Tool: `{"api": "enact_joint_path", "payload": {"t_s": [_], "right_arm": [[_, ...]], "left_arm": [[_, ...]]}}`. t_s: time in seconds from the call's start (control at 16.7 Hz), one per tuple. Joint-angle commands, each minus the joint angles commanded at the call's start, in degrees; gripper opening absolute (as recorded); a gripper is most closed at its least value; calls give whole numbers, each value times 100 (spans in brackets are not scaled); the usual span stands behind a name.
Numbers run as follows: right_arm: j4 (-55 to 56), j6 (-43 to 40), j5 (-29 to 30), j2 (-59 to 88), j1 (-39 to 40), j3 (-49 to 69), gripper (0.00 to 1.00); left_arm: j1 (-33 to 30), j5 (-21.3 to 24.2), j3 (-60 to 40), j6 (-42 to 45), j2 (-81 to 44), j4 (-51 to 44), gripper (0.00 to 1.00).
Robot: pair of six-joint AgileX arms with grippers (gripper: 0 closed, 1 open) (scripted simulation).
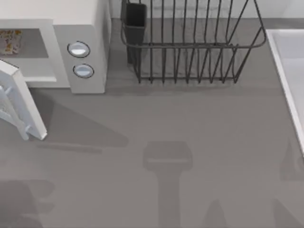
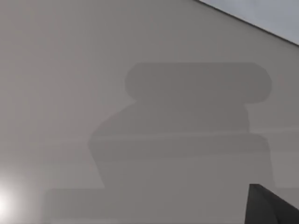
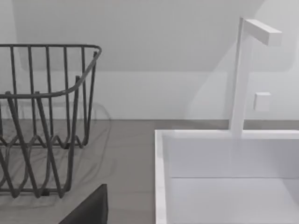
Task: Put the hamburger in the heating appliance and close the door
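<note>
Two end effectors, each seen as one dark corner in its own wrist view: L end effector (image 2: 273, 205) over bare grey desk w/ a blocky shadow on it, R end effector (image 3: 88, 207) low above the desk between the black wire dish rack (image 3: 42, 121) and the white square sink basin (image 3: 161, 177); can't tell wide or narrow for either. A white angular faucet (image 3: 240, 70) stands at the basin's back rim. In the top view the grey desk (image 1: 190, 123) carries arm shadows. The small white hamburger w/ orange patches (image 1: 10, 42) sits inside the grey cavity of the big white boxy microwave (image 1: 90, 19) at back left, left of its two round silver-blue knobs (image 1: 78, 49). The flat white framed door (image 1: 23, 102) is swung out open, w/ its white bar handle (image 1: 12, 114) on the outer face. The rack is just right of the microwave, a dark cup holder (image 1: 135, 21) at its left end.
</note>
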State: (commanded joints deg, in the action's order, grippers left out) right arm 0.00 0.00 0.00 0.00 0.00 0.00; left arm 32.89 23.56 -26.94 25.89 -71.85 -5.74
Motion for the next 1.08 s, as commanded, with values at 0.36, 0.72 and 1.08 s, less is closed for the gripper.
{"api": "enact_joint_path", "payload": {"t_s": [0.36,0.72,1.08], "right_arm": [[0,0,0,0,0,0,100],[0,0,0,0,0,0,100],[0,0,0,0,0,0,100]], "left_arm": [[-69,-36,62,-86,58,16,0],[-1237,-856,303,-1011,518,84,0],[-2892,-1927,691,-2205,1094,115,0]]}}
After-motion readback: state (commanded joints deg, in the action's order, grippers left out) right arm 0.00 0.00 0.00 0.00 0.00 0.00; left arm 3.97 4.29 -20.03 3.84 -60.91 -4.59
